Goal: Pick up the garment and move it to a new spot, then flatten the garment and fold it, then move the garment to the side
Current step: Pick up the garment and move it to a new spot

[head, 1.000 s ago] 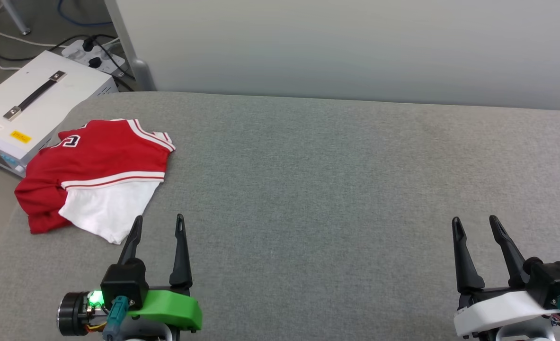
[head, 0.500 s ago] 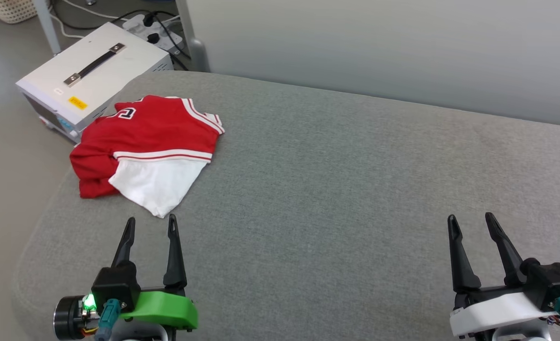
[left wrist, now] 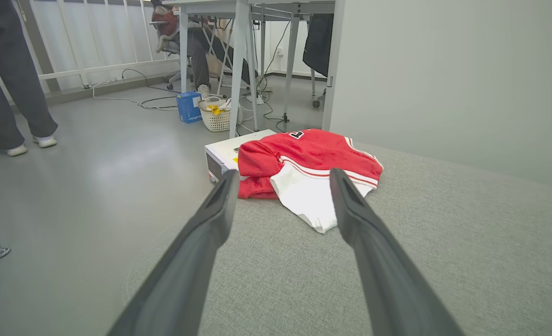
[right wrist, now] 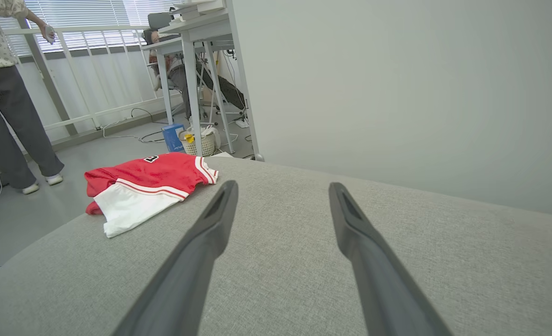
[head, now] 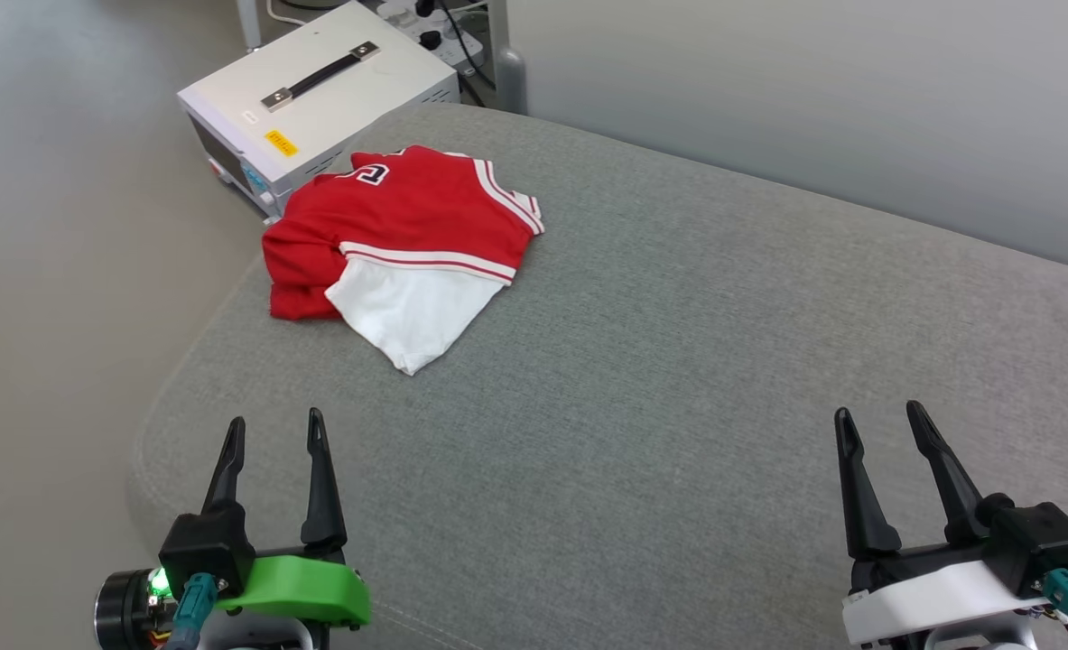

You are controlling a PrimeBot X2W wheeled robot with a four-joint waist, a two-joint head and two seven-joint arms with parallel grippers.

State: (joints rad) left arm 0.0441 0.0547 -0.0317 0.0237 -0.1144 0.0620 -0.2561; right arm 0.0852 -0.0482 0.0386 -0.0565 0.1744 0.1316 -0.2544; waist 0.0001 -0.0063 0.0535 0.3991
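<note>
On grey fabric-covered worktop: red jersey shirt with white sleeves, bunched, at far left corner, close to left edge. White metal box with black handle on floor just beyond that corner, behind shirt. Pale partition wall behind worktop's far edge. Left end effector over near left part of worktop, shirt ahead of it, apart. Right end effector over near right part, well apart from shirt. White woven basket on floor beyond box, beside desk leg.
</note>
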